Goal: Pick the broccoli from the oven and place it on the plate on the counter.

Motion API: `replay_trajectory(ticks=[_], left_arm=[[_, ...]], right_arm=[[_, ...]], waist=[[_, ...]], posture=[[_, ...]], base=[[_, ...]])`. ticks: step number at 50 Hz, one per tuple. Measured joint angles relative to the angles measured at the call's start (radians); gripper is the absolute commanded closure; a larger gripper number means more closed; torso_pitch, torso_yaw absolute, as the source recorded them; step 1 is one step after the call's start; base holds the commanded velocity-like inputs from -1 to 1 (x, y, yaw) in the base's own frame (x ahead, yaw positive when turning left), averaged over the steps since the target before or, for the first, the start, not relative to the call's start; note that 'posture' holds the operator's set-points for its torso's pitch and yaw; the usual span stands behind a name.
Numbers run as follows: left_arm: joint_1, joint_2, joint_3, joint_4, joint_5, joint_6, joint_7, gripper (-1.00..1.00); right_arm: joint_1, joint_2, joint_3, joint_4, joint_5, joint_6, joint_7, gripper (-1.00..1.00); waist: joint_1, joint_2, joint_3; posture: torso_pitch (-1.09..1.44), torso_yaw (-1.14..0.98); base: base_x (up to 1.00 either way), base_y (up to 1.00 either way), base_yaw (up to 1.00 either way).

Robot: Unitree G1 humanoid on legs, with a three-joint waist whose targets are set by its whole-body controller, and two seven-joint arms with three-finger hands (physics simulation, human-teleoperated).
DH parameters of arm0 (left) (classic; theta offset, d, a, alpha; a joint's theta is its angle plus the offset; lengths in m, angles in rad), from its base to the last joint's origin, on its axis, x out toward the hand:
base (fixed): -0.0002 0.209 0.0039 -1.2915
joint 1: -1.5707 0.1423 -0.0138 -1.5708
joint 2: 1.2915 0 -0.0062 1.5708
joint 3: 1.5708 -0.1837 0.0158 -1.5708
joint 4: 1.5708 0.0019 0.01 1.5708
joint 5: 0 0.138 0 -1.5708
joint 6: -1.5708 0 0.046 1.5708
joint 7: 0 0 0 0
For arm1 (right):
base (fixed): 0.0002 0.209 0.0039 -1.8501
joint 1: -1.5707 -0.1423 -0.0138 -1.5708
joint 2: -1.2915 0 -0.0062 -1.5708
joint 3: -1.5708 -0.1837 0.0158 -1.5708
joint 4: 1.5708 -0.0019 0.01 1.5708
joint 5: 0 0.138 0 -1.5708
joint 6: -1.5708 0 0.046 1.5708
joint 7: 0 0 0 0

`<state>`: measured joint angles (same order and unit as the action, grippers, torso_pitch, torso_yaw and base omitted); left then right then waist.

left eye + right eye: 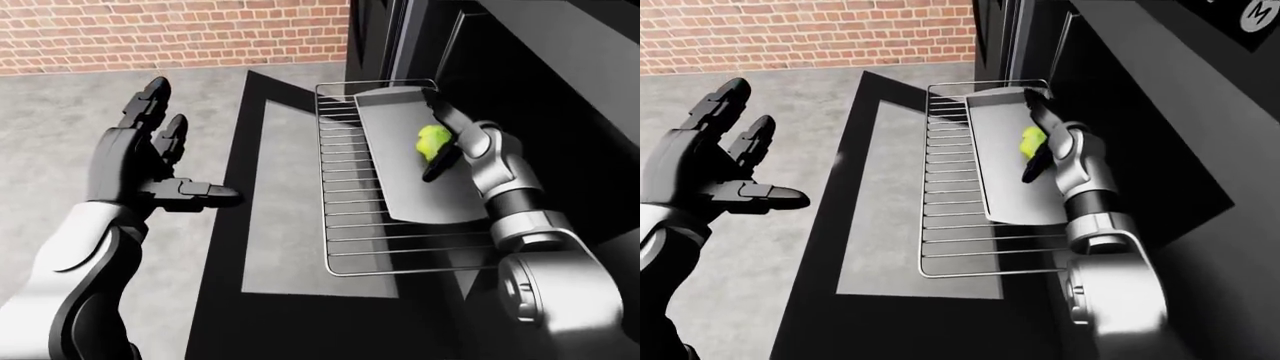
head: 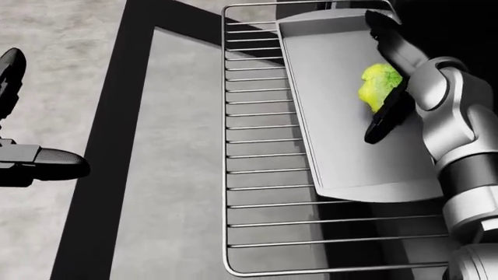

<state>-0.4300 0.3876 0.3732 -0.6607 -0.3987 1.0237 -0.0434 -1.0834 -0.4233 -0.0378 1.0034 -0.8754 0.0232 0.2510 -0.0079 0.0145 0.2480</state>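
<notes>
The broccoli [image 2: 379,84], a yellow-green lump, lies on a grey baking tray [image 2: 342,151] that rests on the pulled-out oven rack [image 2: 264,146]. My right hand [image 2: 373,77] reaches in from the right of the head view. One black finger [image 2: 389,41] runs straight past the top of the broccoli and another [image 2: 387,119] lies against its lower right side; the hand is open around it. My left hand [image 1: 190,142] hovers open at the left, over the floor, with nothing in it. No plate shows in any view.
The oven door [image 2: 179,146] hangs open and flat, a black frame with a grey pane, to the left of the rack. The dark oven front [image 1: 1120,112] rises at the right. A grey floor [image 1: 60,135] and a brick wall [image 1: 170,34] lie beyond.
</notes>
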Motion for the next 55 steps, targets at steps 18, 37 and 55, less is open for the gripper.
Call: replay_trajectory(ticks=[18, 37, 55], left_arm=[[-0.003, 0.004, 0.008, -0.007, -0.005, 0.008, -0.003, -1.0], [0.014, 0.003, 0.01, -0.01, 0.001, -0.009, -0.01, -1.0], [-0.022, 0.014, 0.02, -0.037, -0.024, 0.028, 0.002, -1.0]], right_arm=[[0.011, -0.015, 0.005, 0.022, -0.031, -0.004, -0.025, -0.33], [0.035, -0.001, 0.011, 0.03, -0.071, -0.041, -0.085, 0.89], [0.075, 0.012, -0.047, -0.307, 0.05, 0.057, -0.014, 1.0]], waist=[[0.003, -0.007, 0.053], [0.016, -0.018, 0.056], [0.021, -0.015, 0.092]], posture=[[0.58, 0.0], [0.74, 0.0], [0.75, 0.0]], base=[[0.0, 0.0, 0.0], [0.0, 0.0, 0.0], [0.0, 0.0, 0.0]])
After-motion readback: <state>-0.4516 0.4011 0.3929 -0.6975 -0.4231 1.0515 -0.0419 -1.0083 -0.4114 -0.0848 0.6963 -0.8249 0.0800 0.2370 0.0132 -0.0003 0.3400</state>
